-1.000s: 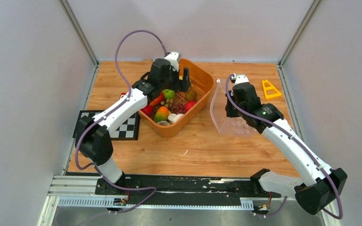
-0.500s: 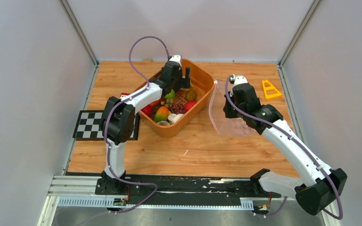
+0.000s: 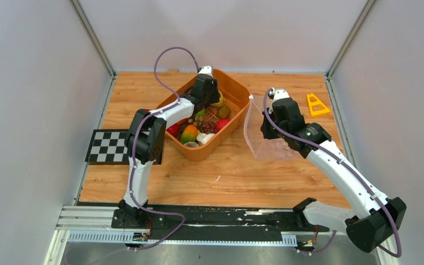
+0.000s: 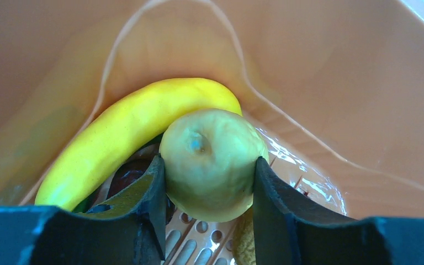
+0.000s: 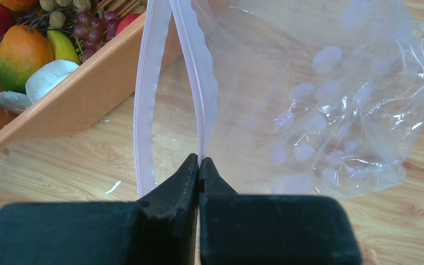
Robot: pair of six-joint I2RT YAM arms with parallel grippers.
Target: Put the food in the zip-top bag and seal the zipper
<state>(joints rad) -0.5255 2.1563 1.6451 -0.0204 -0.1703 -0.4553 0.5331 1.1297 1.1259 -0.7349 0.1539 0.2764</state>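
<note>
Orange basket (image 3: 201,150), clear zip-top bag (image 3: 270,148) just beside it. The right gripper (image 5: 200,161) pinches one zipper (image 5: 196,66) lip, mouth gaping. The left gripper (image 4: 207,176) clamps a round yellow fruit in the basket's far corner, against the banana (image 4: 121,132). Lift straight up to clear the wall. Wood tabletop (image 3: 226,182), grey walls (image 3: 226,33).

Lab test cell: grey enclosure walls (image 3: 33,83), aluminium rail (image 3: 199,238), checkerboard calibration card (image 3: 107,146).

Left gripper (image 3: 210,95) dips into the orange basket's (image 3: 237,118) far corner, a yellow fruit (image 3: 220,101) just beside its fingers, perhaps gripped. Right gripper (image 3: 265,131) pinches the clear zip-top bag (image 3: 273,148) sagging below it.
</note>
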